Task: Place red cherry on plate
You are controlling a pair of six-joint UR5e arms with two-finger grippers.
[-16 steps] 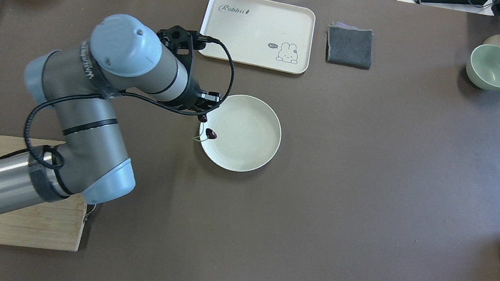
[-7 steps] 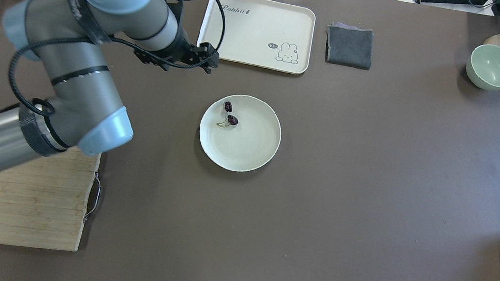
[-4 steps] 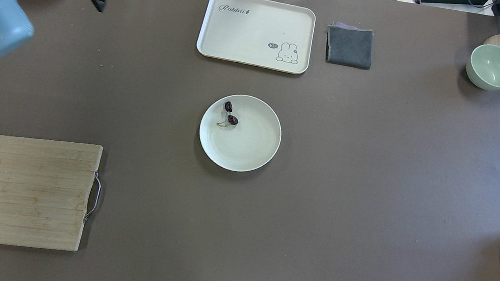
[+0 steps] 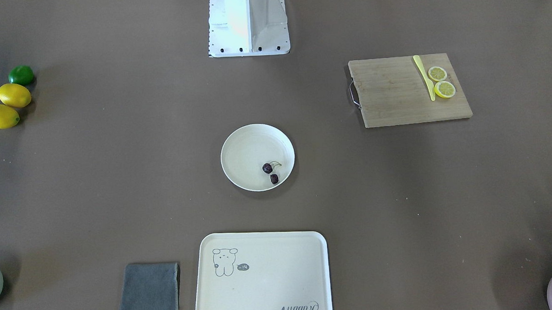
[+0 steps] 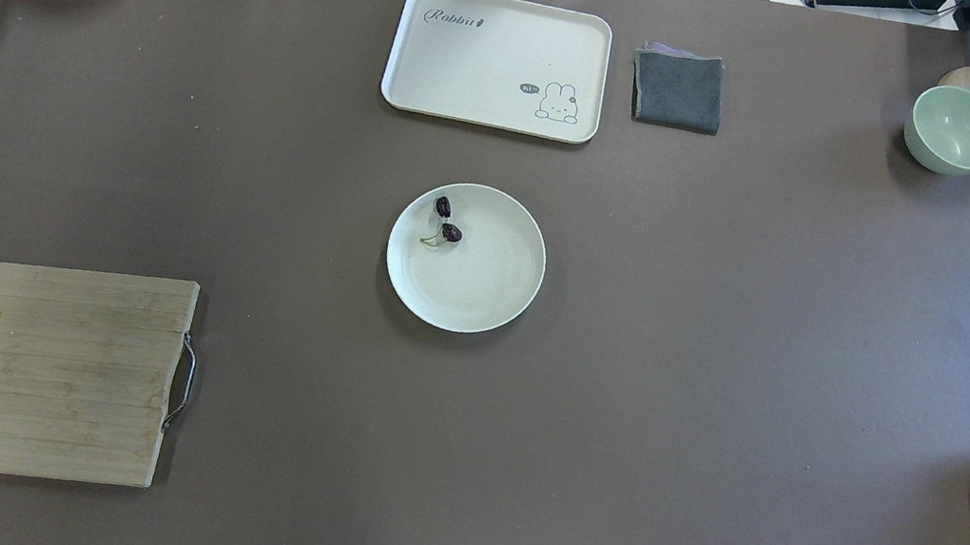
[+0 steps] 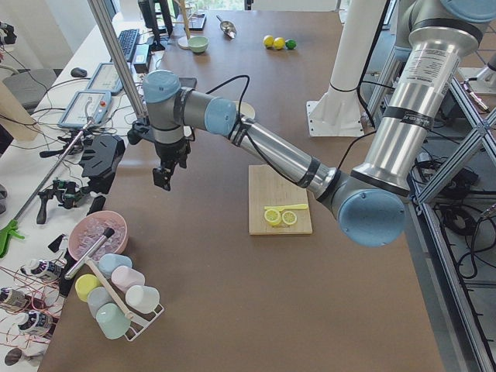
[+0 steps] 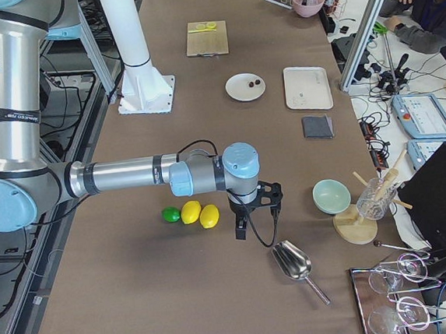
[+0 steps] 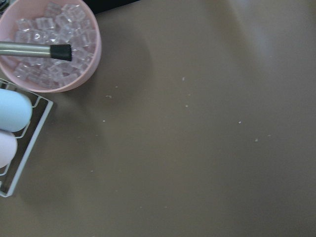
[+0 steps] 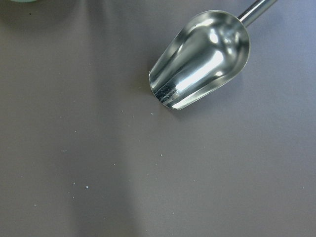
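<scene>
The red cherry (image 5: 451, 232) is a pair of small, dark maroon, slightly wrinkled round fruits joined by a thin pale yellow-green stem that curves away from them. It lies inside the round cream-white plate (image 5: 481, 296), in the half on the robot's left and toward the far rim, with both fruits and the stem on the plate's floor. In the front-facing view the cherry (image 4: 267, 168) sits near the plate's (image 4: 246, 149) lower right rim.

The left gripper (image 6: 164, 177) hangs above bare table near the pink bowl of ice (image 8: 49, 44). The right gripper (image 7: 242, 229) hangs beside the metal scoop (image 9: 202, 59). Each shows only in a side view, and both pincers are spread.

About two seconds ago the left arm reached over the plate's left edge, and the cherry lay right at the rim with its stem hanging outside. A second ago the arm had lifted toward the rabbit tray (image 5: 497, 63) and the cherry was already in its present spot. Since then the cherry has not shifted, and the arm has left the overhead view altogether, uncovering the cutting board (image 5: 47, 371).
</scene>
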